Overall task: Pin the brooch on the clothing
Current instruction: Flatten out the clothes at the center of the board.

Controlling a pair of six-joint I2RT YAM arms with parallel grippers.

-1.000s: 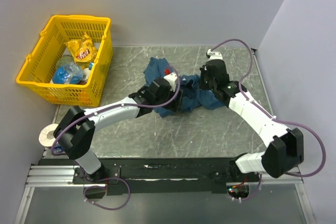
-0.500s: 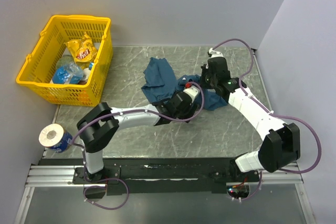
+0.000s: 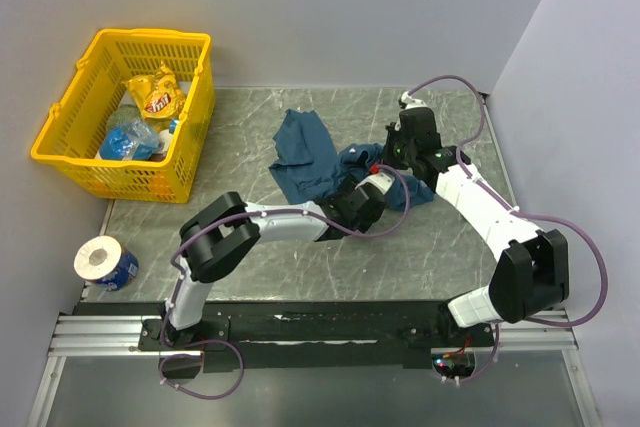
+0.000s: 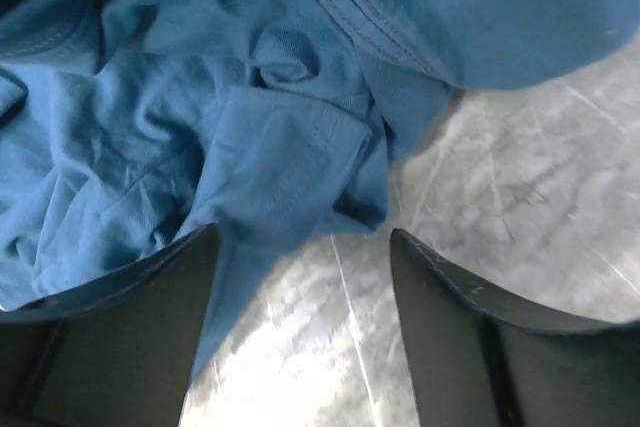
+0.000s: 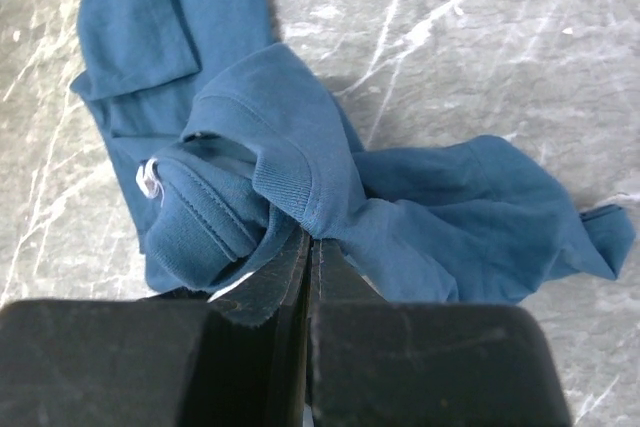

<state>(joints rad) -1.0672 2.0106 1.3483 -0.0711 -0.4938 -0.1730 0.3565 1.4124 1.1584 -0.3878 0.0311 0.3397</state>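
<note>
The teal-blue T-shirt [image 3: 305,152] lies crumpled on the marble table, stretched from the middle toward the right. My right gripper [image 3: 399,152] is shut on its ribbed neck collar [image 5: 300,182]. The white label [image 5: 148,179] shows just left of the pinch in the right wrist view. My left gripper [image 3: 372,199] is open at the shirt's near edge. In the left wrist view its fingers [image 4: 120,347] frame bare table, with shirt folds [image 4: 270,162] just ahead and cloth lying against the left finger. The brooch is hidden or out of view.
A yellow basket [image 3: 75,152] with snack packets stands at the far left. A roll in blue wrap [image 3: 100,259] stands on the table near its left edge. Grey walls close the back and right sides. The table [image 3: 250,107] is grey marble.
My left arm has swung right, from over the shirt's middle to its near right edge. The shirt has hardly moved. The right gripper stays shut on the cloth.
</note>
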